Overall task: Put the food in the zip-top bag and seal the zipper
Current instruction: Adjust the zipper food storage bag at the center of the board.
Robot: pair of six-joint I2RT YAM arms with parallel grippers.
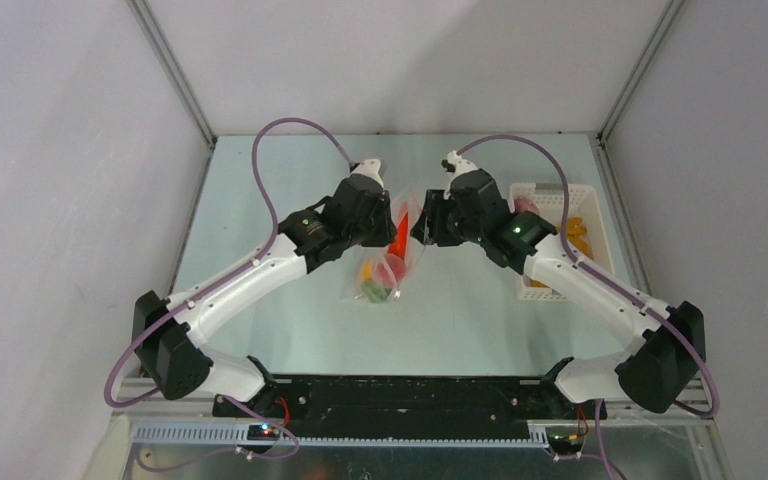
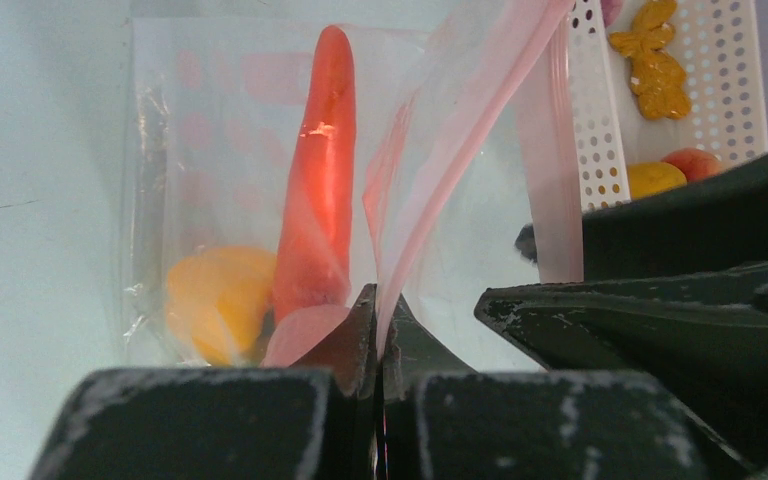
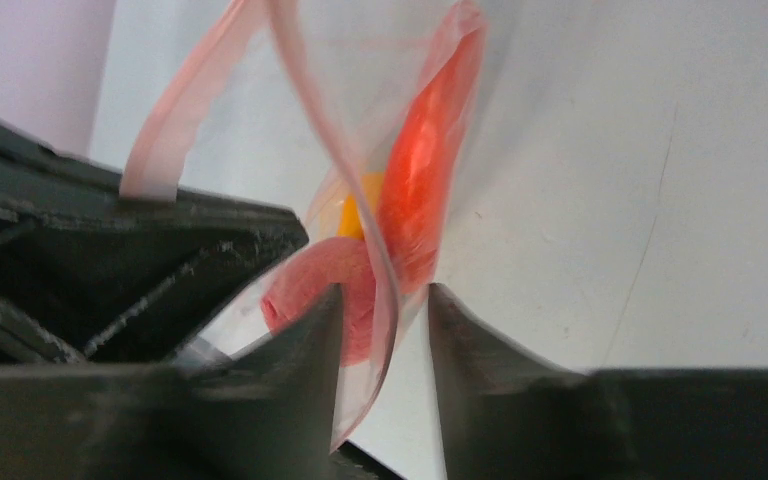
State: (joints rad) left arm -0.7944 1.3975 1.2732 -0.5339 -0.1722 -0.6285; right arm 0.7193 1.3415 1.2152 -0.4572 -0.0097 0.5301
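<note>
The zip-top bag (image 1: 412,256) hangs between my two grippers above the middle of the table. It holds an orange-red carrot (image 1: 399,235) and small yellow, green and red food (image 1: 375,287) at its bottom. My left gripper (image 1: 396,222) is shut on the pink zipper (image 2: 460,140) at the bag's top edge; the carrot (image 2: 320,180) and a yellow piece (image 2: 215,300) show through the plastic. My right gripper (image 3: 385,310) is open, and the bag's pink edge (image 3: 310,110) passes loosely between its fingers (image 3: 450,325). The bag's mouth gapes between the two strips.
A white slotted basket (image 1: 532,290) stands at the right of the table, with yellow and pink toy food (image 1: 575,237) in it. It also shows in the left wrist view (image 2: 600,120), close behind the bag. The right gripper's body (image 2: 660,300) sits beside my left fingers.
</note>
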